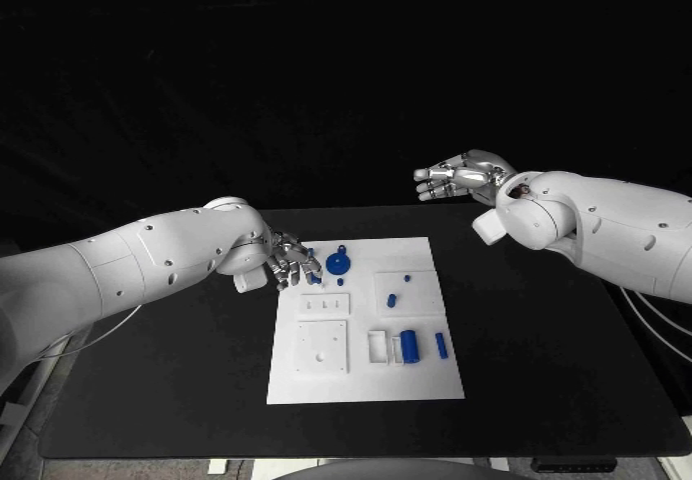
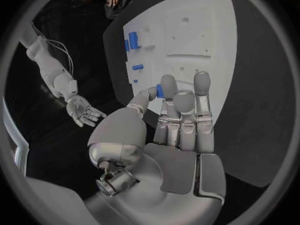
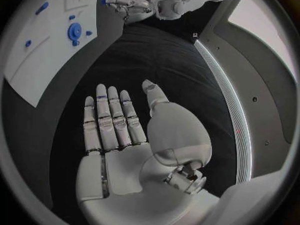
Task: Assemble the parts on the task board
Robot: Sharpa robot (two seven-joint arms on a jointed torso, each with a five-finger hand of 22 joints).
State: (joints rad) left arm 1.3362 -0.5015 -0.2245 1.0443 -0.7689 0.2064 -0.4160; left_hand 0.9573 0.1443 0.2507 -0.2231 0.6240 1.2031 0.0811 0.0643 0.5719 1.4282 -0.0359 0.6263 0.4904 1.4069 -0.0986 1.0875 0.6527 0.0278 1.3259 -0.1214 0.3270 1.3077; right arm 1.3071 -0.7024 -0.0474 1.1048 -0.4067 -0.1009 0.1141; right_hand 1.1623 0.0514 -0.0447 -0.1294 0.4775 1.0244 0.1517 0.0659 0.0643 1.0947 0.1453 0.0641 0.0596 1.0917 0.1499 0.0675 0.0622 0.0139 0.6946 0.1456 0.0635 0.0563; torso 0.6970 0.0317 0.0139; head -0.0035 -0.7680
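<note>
The white task board [image 1: 361, 385] lies in the middle of the black table. My left hand [image 1: 293, 262] hovers at its far left corner and pinches a small blue part [image 2: 160, 91] between thumb and a finger; the part also shows at the fingertips [image 3: 103, 1]. Beside that hand a round blue disc [image 1: 338, 264] sits on the board. Two small blue pegs [image 1: 391, 299] lie mid-board, and a blue cylinder [image 1: 410, 346] and a blue bar [image 1: 440, 345] lie near the right edge. My right hand [image 1: 464, 178] is raised beyond the table's back edge, fingers spread, holding nothing.
A flat [image 1: 326, 347], square white plate lies on the board's left half, with a smaller white plate [image 1: 325, 300] above it. Bare black table [image 1: 562, 340] surrounds the board on both sides.
</note>
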